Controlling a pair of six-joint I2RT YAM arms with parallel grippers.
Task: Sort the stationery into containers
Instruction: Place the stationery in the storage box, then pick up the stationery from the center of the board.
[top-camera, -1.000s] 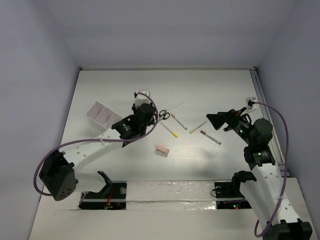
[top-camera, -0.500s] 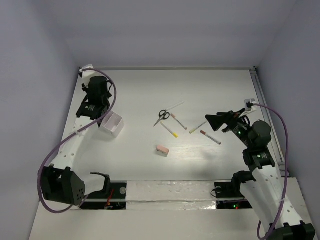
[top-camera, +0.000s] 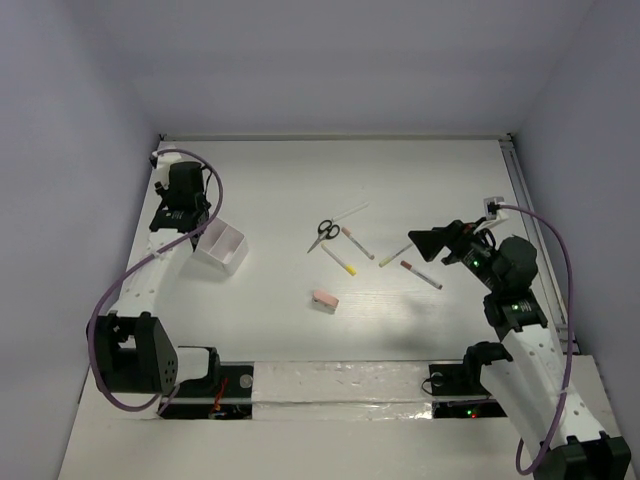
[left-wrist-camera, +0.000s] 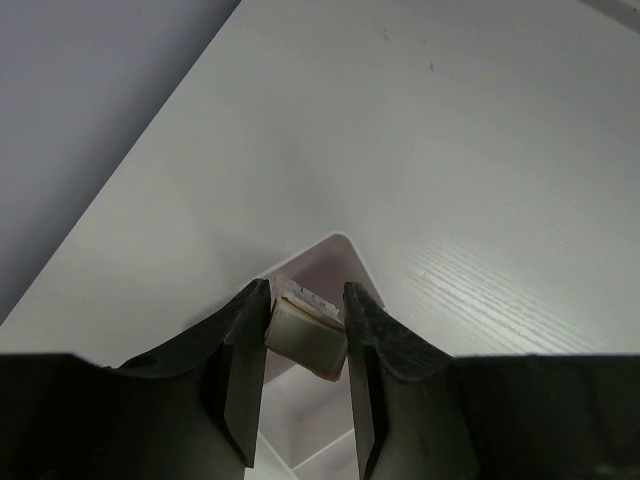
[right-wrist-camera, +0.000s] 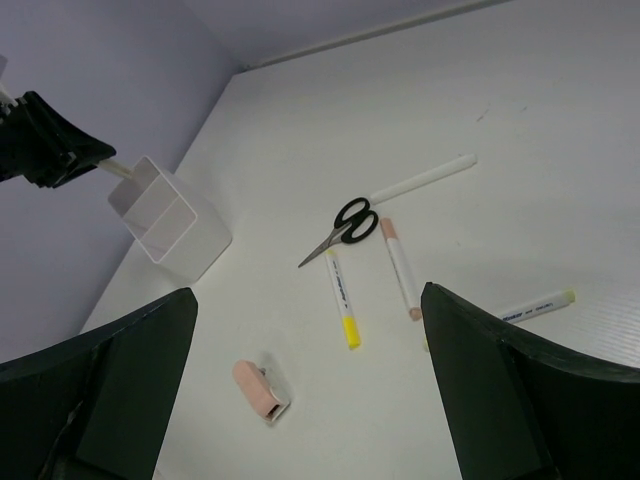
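A white counter (top-camera: 270, 190) sits between pale lilac walls (top-camera: 350, 60). The left arm (top-camera: 140, 285) has swung from the middle of the counter out to the far left. Its left claw (left-wrist-camera: 306, 292) now hangs over the white box (top-camera: 222, 247), pinched shut on a beige eraser (left-wrist-camera: 308, 340), so a drop looks due. The arm reaches long, wrist tipped down. At the right the right claw (top-camera: 420, 242) hovers spread wide and empty, near the pens (top-camera: 340, 261). The scissors (top-camera: 322, 234) and the pink stapler (top-camera: 324, 300) lie unsorted mid-counter.
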